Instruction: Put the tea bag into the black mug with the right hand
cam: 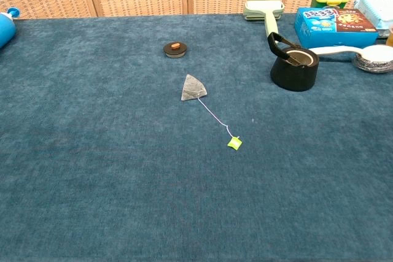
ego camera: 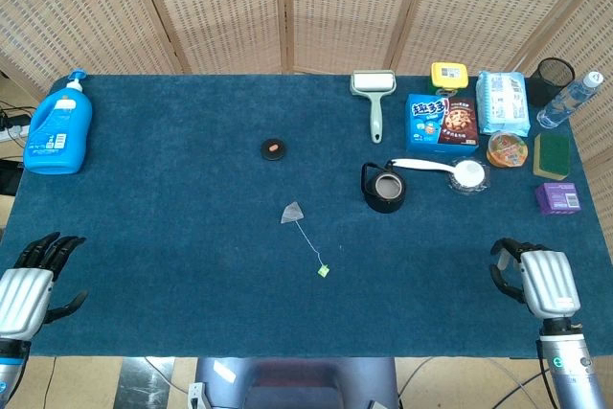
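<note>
Near the middle of the table [ego camera: 192, 265], the tea bag [ego camera: 291, 212] is lying loose on the blue cloth, its thread trailing toward the front edge and ending in a small green tag [ego camera: 324, 271]. Nothing is touching it. The black mug [ego camera: 384, 188] is standing upright further toward the right edge, mouth open upward, handle turned to the back left, so a drop from above looks possible. At the front right corner the right hand [ego camera: 536, 278] is hovering with nothing in it, fingers curled loosely but apart; at the front left corner the left hand [ego camera: 34, 280] is hovering spread and idle, which fits a task given to the right. Just behind the mug a white scrubber [ego camera: 441, 170] and a cookie box [ego camera: 442, 123] are crowding the back right, and may hamper the approach. A small dark lid [ego camera: 274, 148] is sitting behind the bag, a blue detergent bottle [ego camera: 59, 125] by the left edge.
</note>
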Motion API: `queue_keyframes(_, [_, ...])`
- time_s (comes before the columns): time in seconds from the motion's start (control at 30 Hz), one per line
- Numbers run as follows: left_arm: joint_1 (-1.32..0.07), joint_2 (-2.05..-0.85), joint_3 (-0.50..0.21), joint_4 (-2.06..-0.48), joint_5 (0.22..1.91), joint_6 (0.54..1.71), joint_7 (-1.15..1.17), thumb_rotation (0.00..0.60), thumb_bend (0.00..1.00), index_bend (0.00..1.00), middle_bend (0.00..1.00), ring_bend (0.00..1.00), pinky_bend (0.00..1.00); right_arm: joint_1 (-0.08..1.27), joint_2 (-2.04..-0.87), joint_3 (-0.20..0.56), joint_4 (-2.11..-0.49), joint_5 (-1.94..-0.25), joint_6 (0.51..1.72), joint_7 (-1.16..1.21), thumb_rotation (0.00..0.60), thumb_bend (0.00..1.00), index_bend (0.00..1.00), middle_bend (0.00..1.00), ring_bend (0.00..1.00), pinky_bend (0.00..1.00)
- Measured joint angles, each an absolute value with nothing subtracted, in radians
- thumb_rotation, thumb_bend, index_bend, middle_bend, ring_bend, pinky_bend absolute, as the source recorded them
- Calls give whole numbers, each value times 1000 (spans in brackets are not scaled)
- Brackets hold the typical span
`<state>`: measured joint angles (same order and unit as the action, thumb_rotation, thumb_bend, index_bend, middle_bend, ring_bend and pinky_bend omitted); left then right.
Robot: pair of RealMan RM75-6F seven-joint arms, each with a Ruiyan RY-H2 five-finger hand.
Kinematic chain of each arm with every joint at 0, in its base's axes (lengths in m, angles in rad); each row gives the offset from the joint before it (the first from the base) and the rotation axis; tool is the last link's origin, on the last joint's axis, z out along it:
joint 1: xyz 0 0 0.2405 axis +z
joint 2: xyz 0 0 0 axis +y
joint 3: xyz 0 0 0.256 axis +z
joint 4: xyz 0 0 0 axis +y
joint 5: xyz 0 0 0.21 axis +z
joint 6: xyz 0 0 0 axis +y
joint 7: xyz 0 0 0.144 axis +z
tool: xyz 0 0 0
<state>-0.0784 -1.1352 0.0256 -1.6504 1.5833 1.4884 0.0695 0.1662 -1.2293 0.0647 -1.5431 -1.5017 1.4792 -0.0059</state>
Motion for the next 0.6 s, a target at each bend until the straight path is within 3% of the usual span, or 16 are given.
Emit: queue_keyframes(0.6, [-91, -1107, 4, -1666, 1593, 1500, 84, 600, 284, 163, 189, 102, 128, 195, -1210, 78, -1566, -1541, 1454, 13, 600, 423, 470, 588, 620, 598])
